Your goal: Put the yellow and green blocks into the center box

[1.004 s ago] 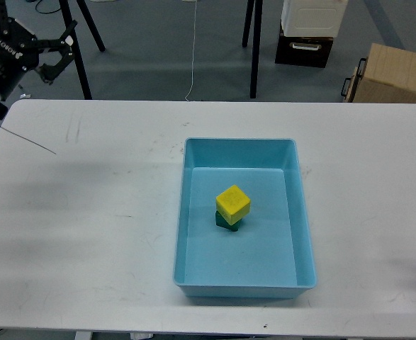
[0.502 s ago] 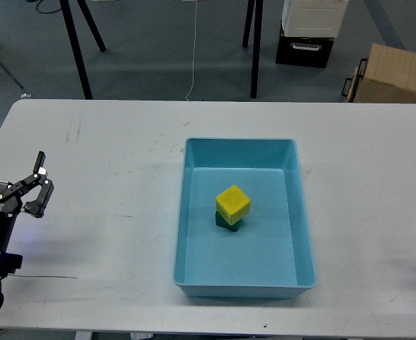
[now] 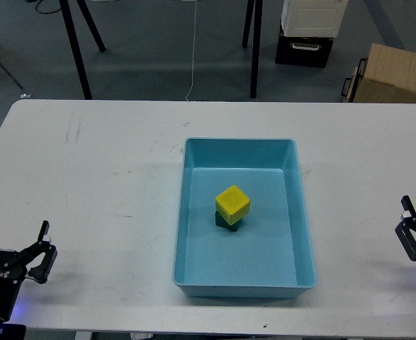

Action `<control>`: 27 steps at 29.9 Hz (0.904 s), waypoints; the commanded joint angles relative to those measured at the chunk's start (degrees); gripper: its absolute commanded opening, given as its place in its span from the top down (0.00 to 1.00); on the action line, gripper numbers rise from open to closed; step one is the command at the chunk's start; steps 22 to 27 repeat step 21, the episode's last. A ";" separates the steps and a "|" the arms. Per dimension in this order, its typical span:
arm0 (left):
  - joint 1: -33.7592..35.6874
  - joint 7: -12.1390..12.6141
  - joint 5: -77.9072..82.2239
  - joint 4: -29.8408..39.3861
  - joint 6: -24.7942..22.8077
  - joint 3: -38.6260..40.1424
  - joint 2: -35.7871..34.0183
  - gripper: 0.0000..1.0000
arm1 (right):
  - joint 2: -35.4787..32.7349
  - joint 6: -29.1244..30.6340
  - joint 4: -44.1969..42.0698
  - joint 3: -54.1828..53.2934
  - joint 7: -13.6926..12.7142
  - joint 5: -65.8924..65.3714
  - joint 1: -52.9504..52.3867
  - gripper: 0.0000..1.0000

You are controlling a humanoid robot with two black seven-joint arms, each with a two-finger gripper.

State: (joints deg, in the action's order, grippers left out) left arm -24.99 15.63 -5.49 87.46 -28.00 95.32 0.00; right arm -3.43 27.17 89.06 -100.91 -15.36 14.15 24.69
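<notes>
- yellow block [image 3: 232,203] sits on green block [image 3: 225,221] inside blue box [image 3: 305,234], mid bench [image 3: 108,184]
- left gripper [image 3: 15,237] jaws spread, holding nothing
- right gripper [image 3: 410,228] at bench edge, jaws: can't tell

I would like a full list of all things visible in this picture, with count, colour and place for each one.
yellow block: 1, yellow, inside the box near its middle, on top of the green block
green block: 1, dark green, in the box, mostly hidden under the yellow block
box: 1, light blue, open, centre of the table
table: 1, white, fills most of the view
wooden cabinet: 1, brown, on the floor at the far right
case: 1, white over black, on the floor at the back
stand legs: several, black, on the floor behind the table
cable: 1, white, on the floor
left gripper: 1, black, lower left, fingers apart
right gripper: 1, black, right edge, partly cut off
</notes>
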 commanded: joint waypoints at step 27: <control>1.08 0.01 -0.05 0.08 0.00 -0.22 0.00 0.00 | 0.09 0.08 -0.38 -1.04 0.16 0.00 0.01 0.01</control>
